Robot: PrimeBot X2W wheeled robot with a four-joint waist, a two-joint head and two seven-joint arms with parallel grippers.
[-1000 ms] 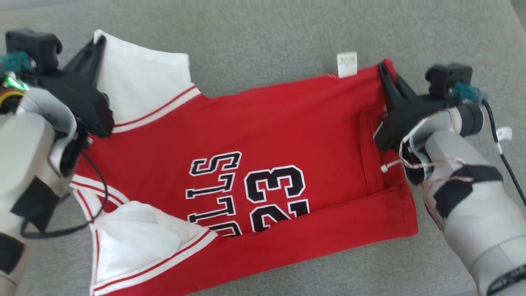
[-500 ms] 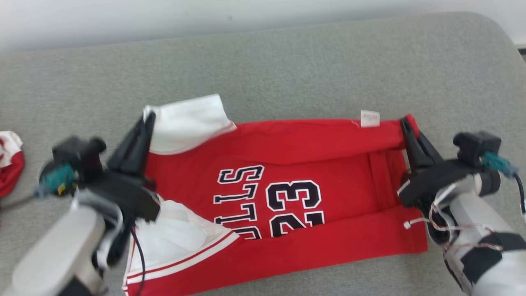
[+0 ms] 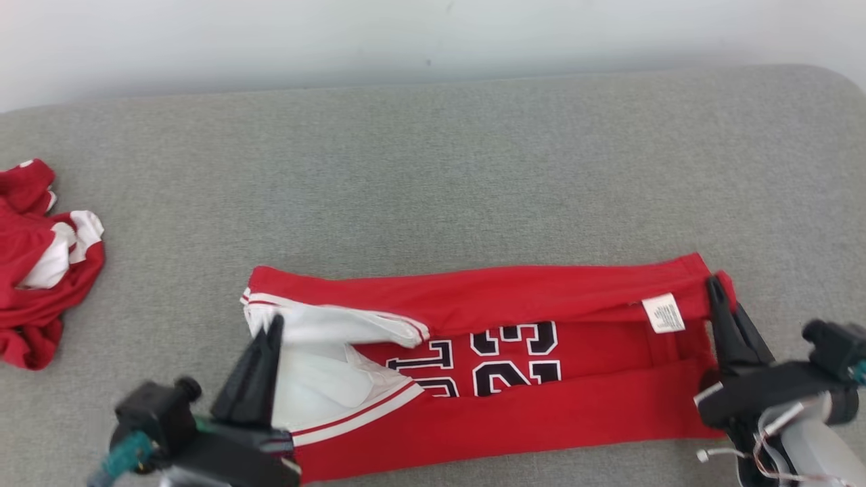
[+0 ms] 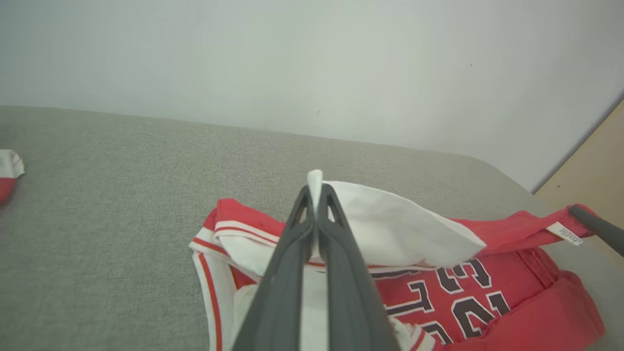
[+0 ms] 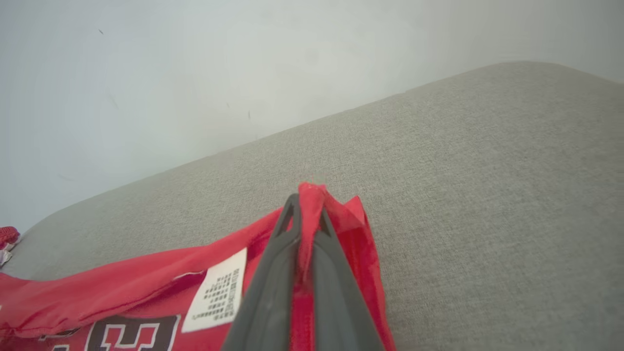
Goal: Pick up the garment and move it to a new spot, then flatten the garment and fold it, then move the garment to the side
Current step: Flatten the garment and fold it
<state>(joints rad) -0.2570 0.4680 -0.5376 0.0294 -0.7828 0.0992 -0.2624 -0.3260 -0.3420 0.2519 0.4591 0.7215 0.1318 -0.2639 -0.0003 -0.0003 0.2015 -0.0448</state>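
Grey fabric covers the table. Near its front edge lies the red garment, partly folded lengthwise, with its far flap pinched at both ends. The left gripper has its jaws clenched on the white sleeve end, the right gripper on the red hem corner.

- Left gripper — two long, dark grey fingers tapering to narrow tips, each with a small triangular cut-out near the end.
- Left wrist: black boxy camera block with a rounded knob; teal connector below it.
- Right gripper: matching dark tapered fingers on a black angular mount.
- Right wrist: black block, pale grey forearm, thin white and red wires in loose loops — small white plug at one end.
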